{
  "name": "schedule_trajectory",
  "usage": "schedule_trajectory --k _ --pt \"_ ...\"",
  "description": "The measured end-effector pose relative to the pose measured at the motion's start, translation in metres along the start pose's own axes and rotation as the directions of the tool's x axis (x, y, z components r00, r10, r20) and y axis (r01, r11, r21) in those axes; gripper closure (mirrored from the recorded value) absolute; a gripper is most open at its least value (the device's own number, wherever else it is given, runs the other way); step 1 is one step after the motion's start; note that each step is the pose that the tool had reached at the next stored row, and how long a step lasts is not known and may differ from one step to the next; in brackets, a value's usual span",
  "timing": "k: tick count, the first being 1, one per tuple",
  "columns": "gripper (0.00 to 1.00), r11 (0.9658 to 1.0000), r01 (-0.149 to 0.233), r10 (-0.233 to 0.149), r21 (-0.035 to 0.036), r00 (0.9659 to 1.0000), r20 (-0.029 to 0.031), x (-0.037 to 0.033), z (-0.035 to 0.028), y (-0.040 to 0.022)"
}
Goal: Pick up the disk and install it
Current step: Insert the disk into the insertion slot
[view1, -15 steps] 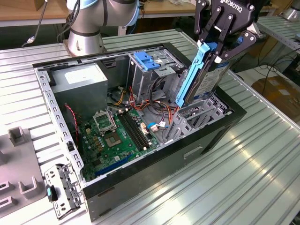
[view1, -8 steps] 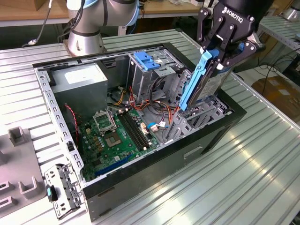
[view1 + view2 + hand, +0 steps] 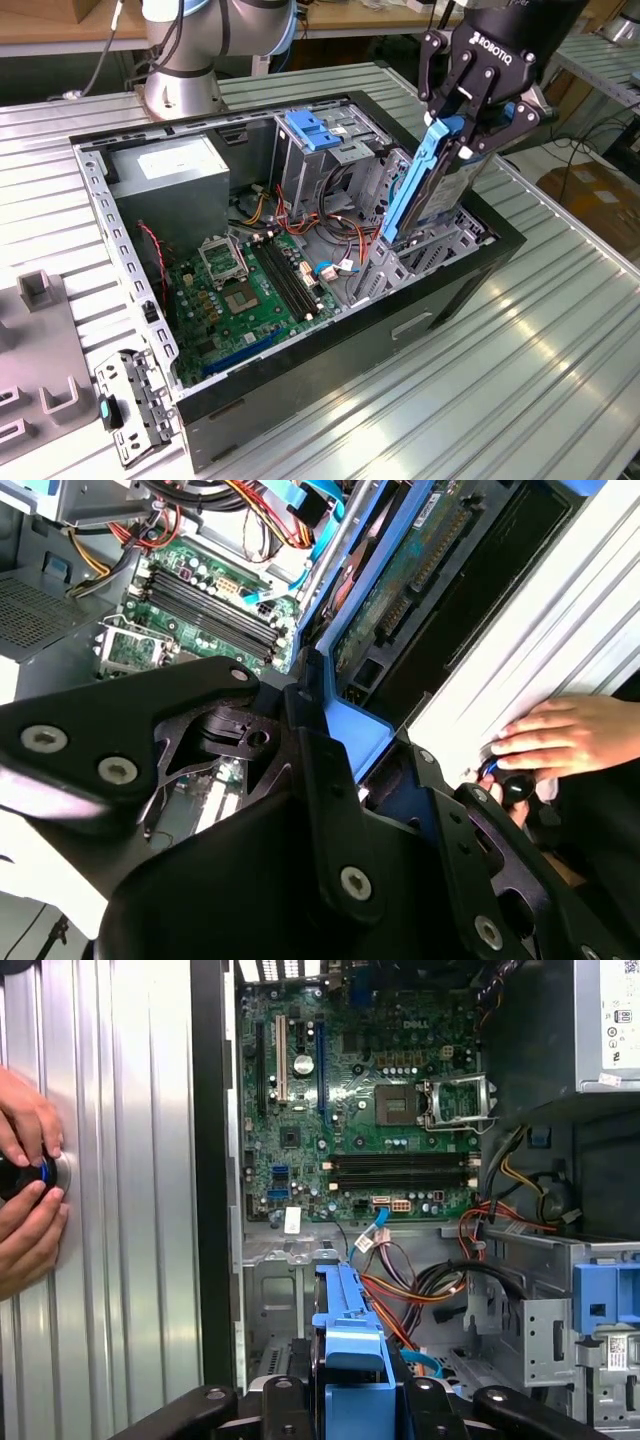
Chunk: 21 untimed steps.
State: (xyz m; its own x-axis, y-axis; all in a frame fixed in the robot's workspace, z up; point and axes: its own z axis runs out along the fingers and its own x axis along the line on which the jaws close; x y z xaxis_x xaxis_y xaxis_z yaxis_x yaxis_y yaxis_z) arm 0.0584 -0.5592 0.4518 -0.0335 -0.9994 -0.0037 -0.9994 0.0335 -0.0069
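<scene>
Now my gripper (image 3: 468,120) is pinched on the upper end of the disk (image 3: 445,190), which hangs tilted directly below me, its long axis slanting down, lower end at the mouth of the drive cage (image 3: 375,275) beneath.

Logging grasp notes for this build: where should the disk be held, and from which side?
Its upper end, from above. The disk stands on edge, tilted, its lower end down in the case, so the top end is the free part; the gripper is shut on it there.
</scene>
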Motion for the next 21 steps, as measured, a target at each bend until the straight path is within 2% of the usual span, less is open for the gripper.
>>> schedule_trajectory --k 15,21 --pt "0.63 1.0 0.0 0.0 -0.0002 1.0 -0.0001 0.0017 0.005 -0.0013" --pt "0.63 1.0 0.0 0.0 -0.0014 1.0 -0.0002 0.0025 0.0095 -0.0013"
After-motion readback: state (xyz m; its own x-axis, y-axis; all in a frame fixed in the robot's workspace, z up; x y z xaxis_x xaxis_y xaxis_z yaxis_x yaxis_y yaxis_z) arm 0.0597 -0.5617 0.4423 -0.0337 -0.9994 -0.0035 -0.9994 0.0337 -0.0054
